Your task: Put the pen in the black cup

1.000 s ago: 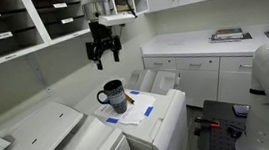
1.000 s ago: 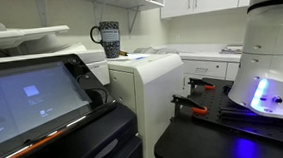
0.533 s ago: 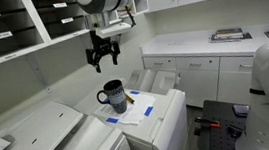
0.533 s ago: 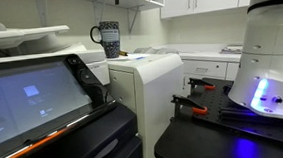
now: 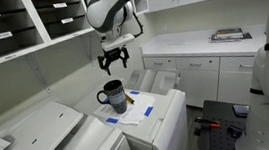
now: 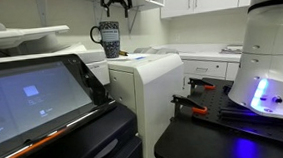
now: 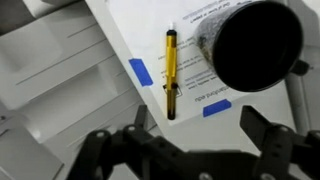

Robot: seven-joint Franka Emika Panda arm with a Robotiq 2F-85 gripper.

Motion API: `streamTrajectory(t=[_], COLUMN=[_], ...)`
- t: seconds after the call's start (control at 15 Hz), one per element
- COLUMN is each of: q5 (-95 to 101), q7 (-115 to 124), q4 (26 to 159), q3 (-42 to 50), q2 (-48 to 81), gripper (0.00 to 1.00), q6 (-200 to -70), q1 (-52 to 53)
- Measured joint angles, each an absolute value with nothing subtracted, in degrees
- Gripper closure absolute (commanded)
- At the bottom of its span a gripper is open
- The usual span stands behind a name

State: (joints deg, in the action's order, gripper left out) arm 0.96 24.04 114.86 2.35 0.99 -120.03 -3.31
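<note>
Yellow-orange pen (image 7: 170, 75) found lying flat on a white paper sheet (image 7: 135, 35) on the worktop (image 5: 164, 109), directly below the claw (image 7: 186, 150) and roughly in line with the gap between its fingers in the wrist view. Not gripped, not touched.

Noted the black cup (image 7: 258, 45) standing upright on the same sheet, just beside the pen, below the claw and off to one side of it. Mouth facing up; inside too dark to make out. Seen in both exterior views (image 5: 114, 95) (image 6: 109, 38).

Noted two blue tape pieces at the sheet's edges, one (image 7: 141, 72) beside the pen's middle, one (image 7: 216, 108) near its lower end.

Claw (image 5: 114, 59) found spread wide and empty, pointing down, well above the cup and apart from it.

Compared with one second ago: claw lower and shifted across toward the spot over the cup in an exterior view. Absent from an exterior view one second ago, only its tip at the top edge half a second ago, now showing above the cup (image 6: 115, 4). Finger spread unchanged. Cup and sheet unmoved.
</note>
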Motion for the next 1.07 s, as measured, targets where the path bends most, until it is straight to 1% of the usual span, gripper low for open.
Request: streamTrajectory(t=[0.6, 0.93, 1.0, 1.07], q5=[1.35, 2.51, 3.15, 3.55], q7=[28.39, 28.84, 28.84, 28.84], q4=[115.5, 115.29, 115.29, 115.29], q3=[4.36, 4.98, 5.31, 5.52], q2=[11.83, 15.11, 15.35, 15.59], gripper=[0.0, 0.0, 0.06, 0.09], q6=[-127.82, -129.35, -129.38, -129.42], q1=[-3.39, -2.66, -2.5, -2.39])
